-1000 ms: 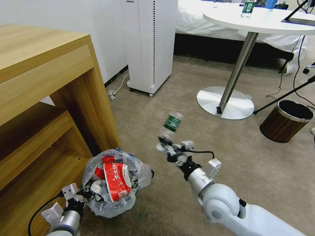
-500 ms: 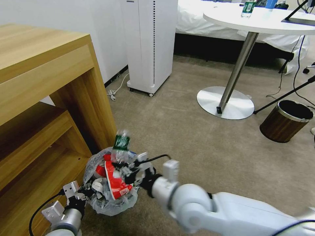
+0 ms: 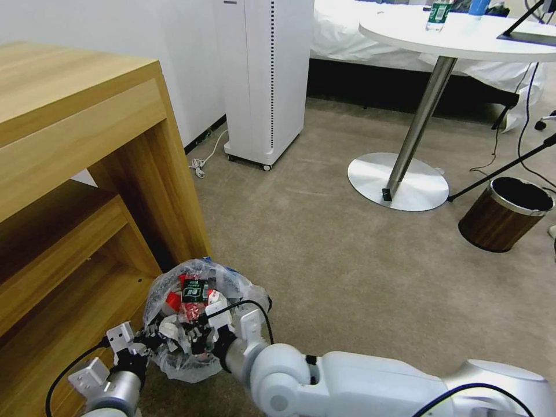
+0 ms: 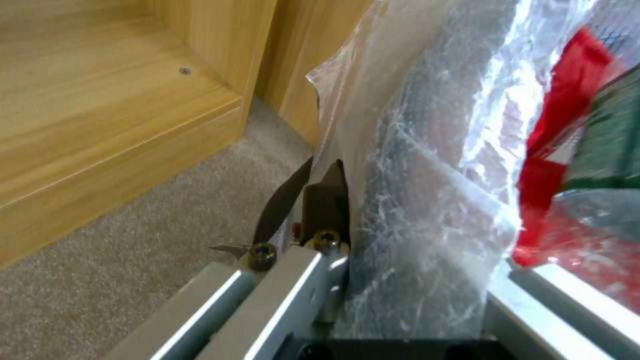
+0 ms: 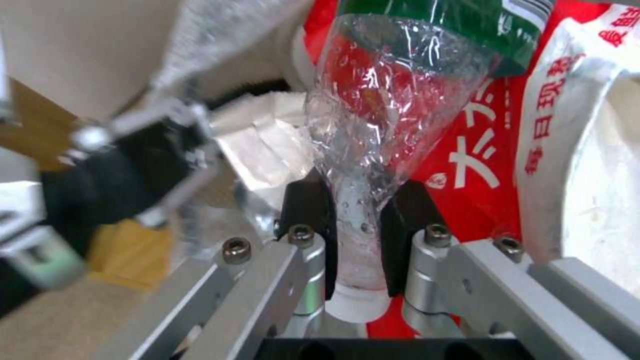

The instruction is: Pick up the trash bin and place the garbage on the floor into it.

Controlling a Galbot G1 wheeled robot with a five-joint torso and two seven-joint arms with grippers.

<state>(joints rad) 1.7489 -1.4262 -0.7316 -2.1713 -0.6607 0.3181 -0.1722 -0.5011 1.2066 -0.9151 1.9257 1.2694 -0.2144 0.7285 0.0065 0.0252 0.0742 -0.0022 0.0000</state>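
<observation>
Below centre-left in the head view, we see the right claw (image 3: 197, 335) pinching the neck of the clear green-label bottle (image 3: 194, 295), which stands over the open mouth of the trash bin (image 3: 231, 284), above the red wrappers (image 3: 172, 301) inside. At the lower left of that view the left claw (image 3: 152, 341) is pressed together on the bin's translucent bag liner (image 4: 427, 200) at the rim, beside the wooden shelf unit (image 3: 87, 174). We note the bin sits low over the beige carpet floor (image 3: 347, 266), with the brown wood-grain bin (image 3: 504, 214) well apart at the right edge.
</observation>
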